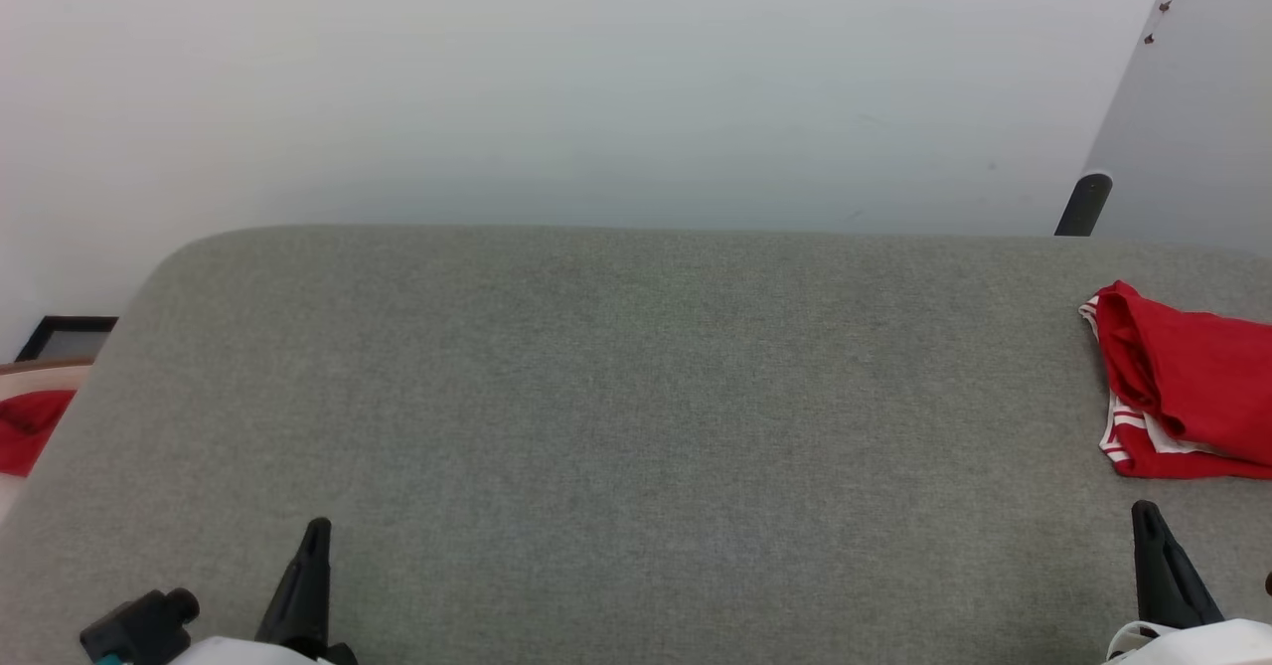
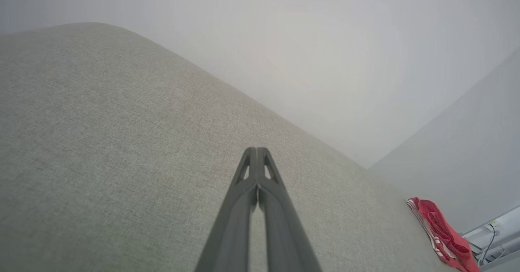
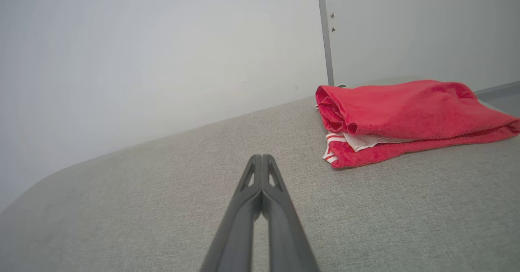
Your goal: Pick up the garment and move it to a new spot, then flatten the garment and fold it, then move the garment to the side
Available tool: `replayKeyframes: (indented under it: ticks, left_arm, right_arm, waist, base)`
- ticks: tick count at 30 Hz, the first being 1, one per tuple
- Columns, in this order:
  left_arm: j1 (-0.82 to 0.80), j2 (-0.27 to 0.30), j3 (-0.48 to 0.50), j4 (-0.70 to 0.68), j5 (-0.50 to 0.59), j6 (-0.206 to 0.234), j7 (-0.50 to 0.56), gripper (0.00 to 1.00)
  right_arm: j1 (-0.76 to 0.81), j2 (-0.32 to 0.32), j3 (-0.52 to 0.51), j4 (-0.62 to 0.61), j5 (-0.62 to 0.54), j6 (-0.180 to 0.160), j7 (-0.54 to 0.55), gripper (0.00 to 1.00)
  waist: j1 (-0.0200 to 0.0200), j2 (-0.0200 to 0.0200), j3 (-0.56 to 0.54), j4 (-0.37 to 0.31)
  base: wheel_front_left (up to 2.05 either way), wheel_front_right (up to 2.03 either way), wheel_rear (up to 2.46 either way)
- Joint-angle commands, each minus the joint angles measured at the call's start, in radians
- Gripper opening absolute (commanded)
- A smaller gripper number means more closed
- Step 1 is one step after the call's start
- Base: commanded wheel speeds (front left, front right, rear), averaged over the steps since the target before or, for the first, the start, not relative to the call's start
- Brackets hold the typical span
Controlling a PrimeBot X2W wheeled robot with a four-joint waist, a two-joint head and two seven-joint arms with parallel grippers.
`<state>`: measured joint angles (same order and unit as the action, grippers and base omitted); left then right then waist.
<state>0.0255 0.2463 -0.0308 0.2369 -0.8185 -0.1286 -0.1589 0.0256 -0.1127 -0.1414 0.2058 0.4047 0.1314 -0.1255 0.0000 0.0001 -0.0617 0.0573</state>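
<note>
The garment (image 1: 1192, 382) is a folded red jersey with white-and-red striped trim, lying at the far right of the grey padded table (image 1: 636, 397), partly cut off by the frame edge. The right wrist view shows the garment (image 3: 406, 117) as a neat stack ahead and to the right; the left wrist view shows the garment (image 2: 440, 233) far off at the lower right. My left gripper (image 1: 316, 531) rests shut and empty at the lower left. My right gripper (image 1: 1145, 514) rests shut and empty at the lower right, just in front of the garment, not touching it.
A white wall stands behind the table. A dark post (image 1: 1085, 204) rises at the back right. Off the table's left edge lie another red cloth (image 1: 30, 426) and a dark frame (image 1: 65, 337). The table's corners are rounded.
</note>
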Motion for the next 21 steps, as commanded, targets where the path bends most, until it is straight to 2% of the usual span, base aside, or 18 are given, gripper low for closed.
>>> replayKeyframes:
  ticks: [1,21]
  left_arm:
    - [-0.027,0.004,0.011,-0.012,-0.025,-0.001,0.006,0.0]
    - [-0.06,-0.052,0.049,-0.007,-0.24,-0.001,0.08,0.0]
  right_arm:
    - [-0.031,-0.003,0.002,-0.013,0.039,0.0,0.005,0.0]
    - [-0.062,0.015,0.009,0.0,0.365,0.0,0.071,0.0]
  waist:
    - [0.0,-0.0001,0.001,-0.001]
    - [0.0,-0.0001,0.013,-0.012]
  base:
    - [0.0,0.0,0.0]
    - [0.0,0.0,0.0]
